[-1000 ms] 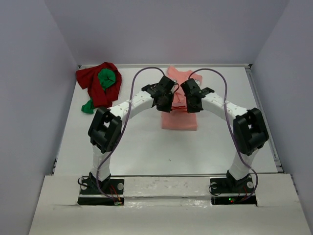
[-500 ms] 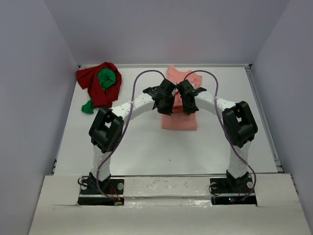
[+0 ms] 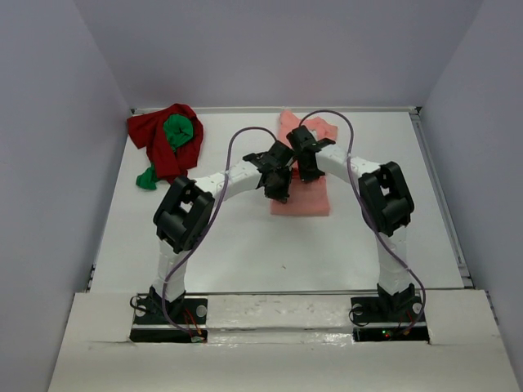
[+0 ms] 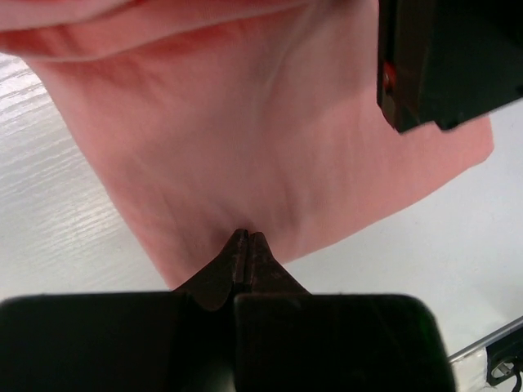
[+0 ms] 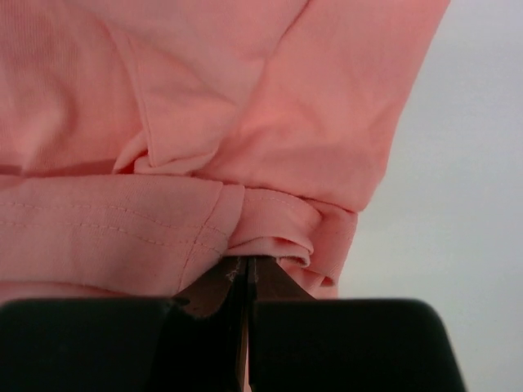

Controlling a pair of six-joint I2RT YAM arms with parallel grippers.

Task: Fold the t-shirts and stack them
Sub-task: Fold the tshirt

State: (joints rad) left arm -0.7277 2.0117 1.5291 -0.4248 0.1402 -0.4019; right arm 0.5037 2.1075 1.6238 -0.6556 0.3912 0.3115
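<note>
Green t-shirt (image 3: 178, 131) partly beneath dark red t-shirt (image 3: 157, 139)

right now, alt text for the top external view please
The left arm and right arm meet over a salmon-pink t-shirt, jaws shut on its cloth. A dark red t-shirt, a bright green t-shirt bundled in it, lies in the far left corner.

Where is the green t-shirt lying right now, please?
In the top view, the green t-shirt sits at the table's far-left corner, bundled with the dark red t-shirt.
</note>
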